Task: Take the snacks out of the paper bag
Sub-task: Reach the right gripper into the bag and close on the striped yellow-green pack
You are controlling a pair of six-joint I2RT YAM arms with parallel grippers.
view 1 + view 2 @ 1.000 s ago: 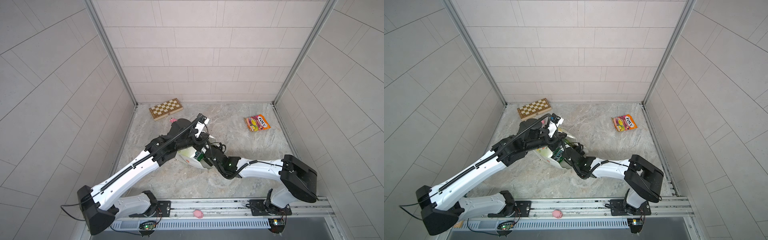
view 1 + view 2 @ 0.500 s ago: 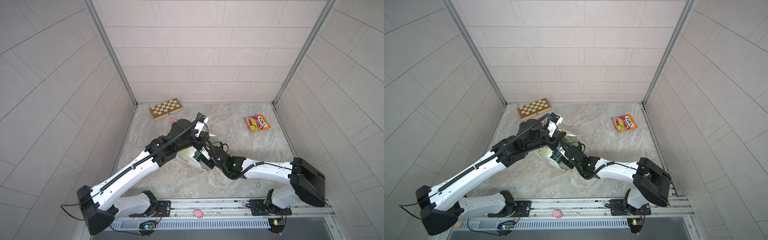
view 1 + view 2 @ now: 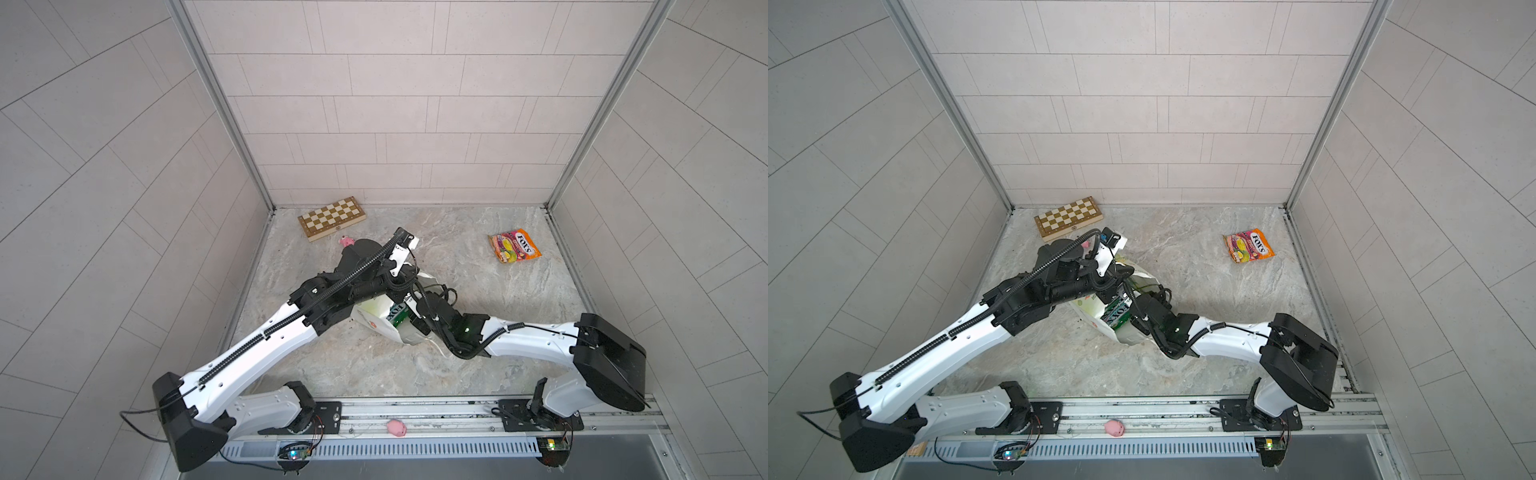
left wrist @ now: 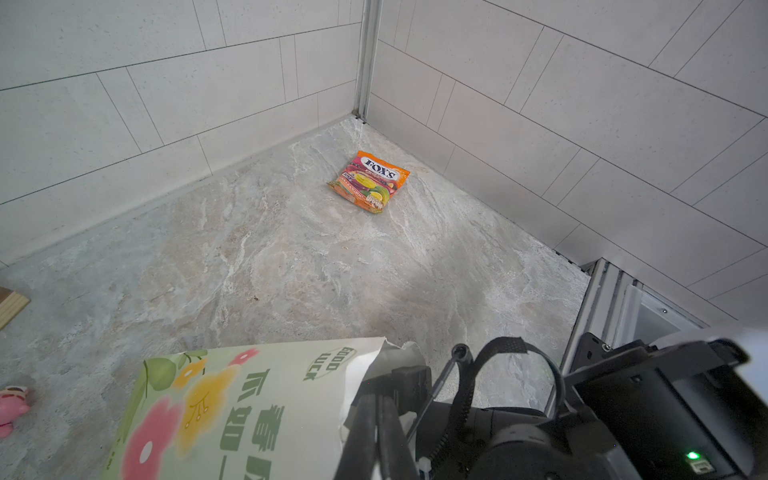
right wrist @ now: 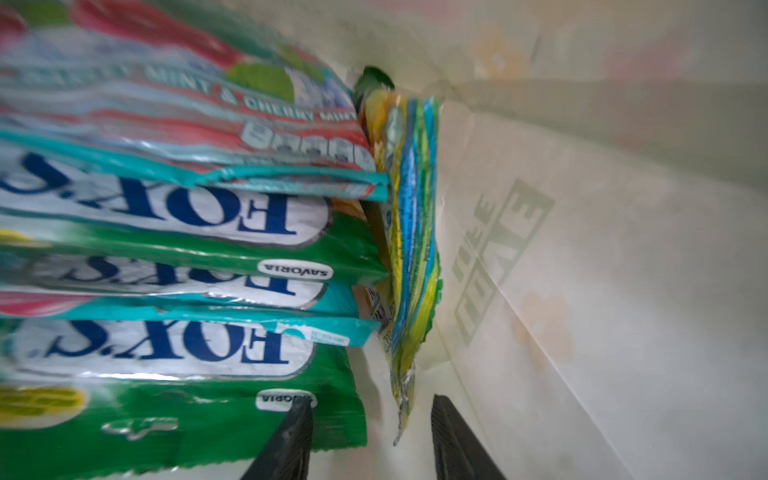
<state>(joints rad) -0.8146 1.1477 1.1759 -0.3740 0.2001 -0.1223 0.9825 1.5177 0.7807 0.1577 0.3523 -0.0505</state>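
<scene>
Reaching into the paper bag (image 4: 249, 395), whose rim the left gripper (image 4: 376, 424) pinches tight, the right gripper (image 5: 370, 402) has its jaws half open in front of one green-yellow FOX'S packet (image 5: 411, 249) and might slip off its shiny edge.

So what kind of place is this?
Probably a robot practice booth. Two white-and-black robot arms are mounted on a metal rail, plain tiled walls box in a marble-patterned tabletop, and random props lie about, like a wooden chessboard and a pink toy pig.
</scene>
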